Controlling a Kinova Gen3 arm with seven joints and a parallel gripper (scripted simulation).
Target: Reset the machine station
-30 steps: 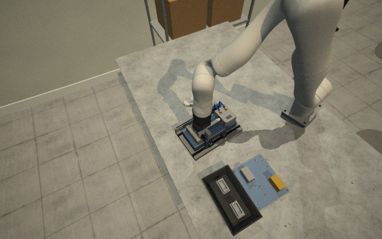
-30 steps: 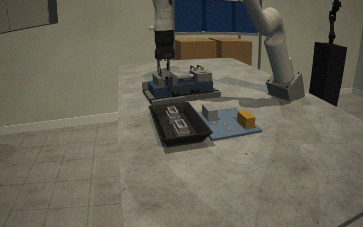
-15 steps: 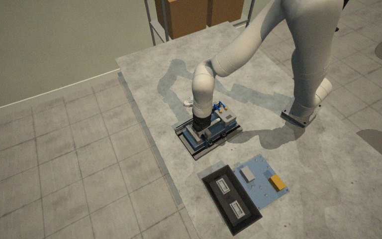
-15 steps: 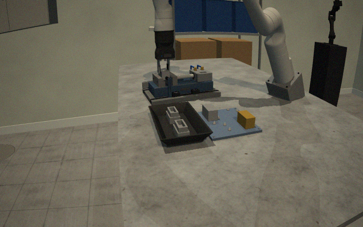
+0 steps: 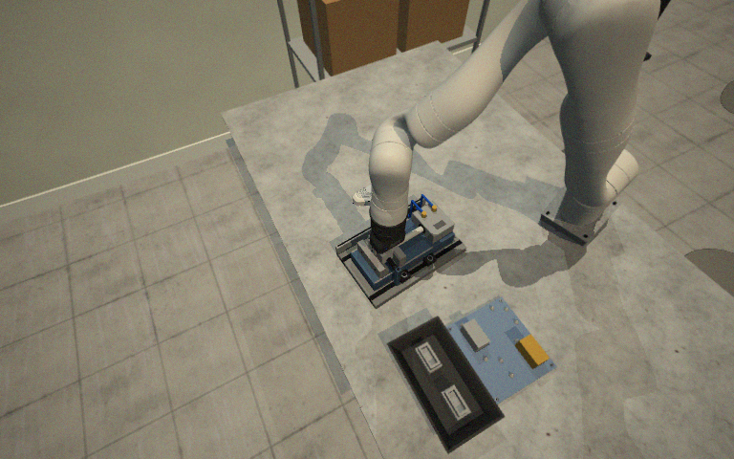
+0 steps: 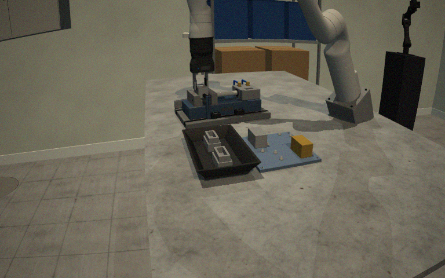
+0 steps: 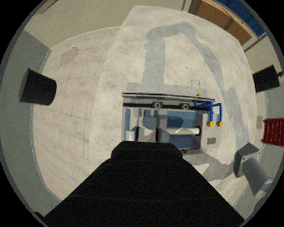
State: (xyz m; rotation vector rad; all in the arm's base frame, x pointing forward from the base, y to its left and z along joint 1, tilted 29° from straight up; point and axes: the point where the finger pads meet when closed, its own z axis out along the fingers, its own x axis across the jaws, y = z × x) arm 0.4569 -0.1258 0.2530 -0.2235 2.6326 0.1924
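Note:
The blue vise (image 5: pixel 417 252) (image 6: pixel 225 106) (image 7: pixel 180 121) stands mid-table. My gripper (image 5: pixel 387 245) (image 6: pixel 200 84) reaches straight down between its jaws, next to the fixed jaw (image 5: pixel 369 255) (image 6: pixel 192 97). It is shut on a gray aluminum blank (image 6: pixel 202 90) that my wrist mostly hides. The black outfeed tray (image 5: pixel 417 392) (image 6: pixel 218 168) holds two finished parts (image 5: pixel 427 358) (image 5: pixel 455 403) (image 6: pixel 211 137) (image 6: pixel 222 154), pocket up. The blue infeed plate (image 5: pixel 502 369) (image 6: pixel 276 146) carries a gray blank (image 5: pixel 475 334) (image 6: pixel 256 137) and a yellow brass blank (image 5: pixel 531 349) (image 6: pixel 301 146).
The arm's base (image 5: pixel 575 224) (image 6: pixel 349 108) is bolted to the table right of the vise. A shelf with cardboard boxes (image 5: pixel 354 33) (image 6: pixel 262 58) stands behind the table. A black stand (image 6: pixel 400 87) stands off the table at the right.

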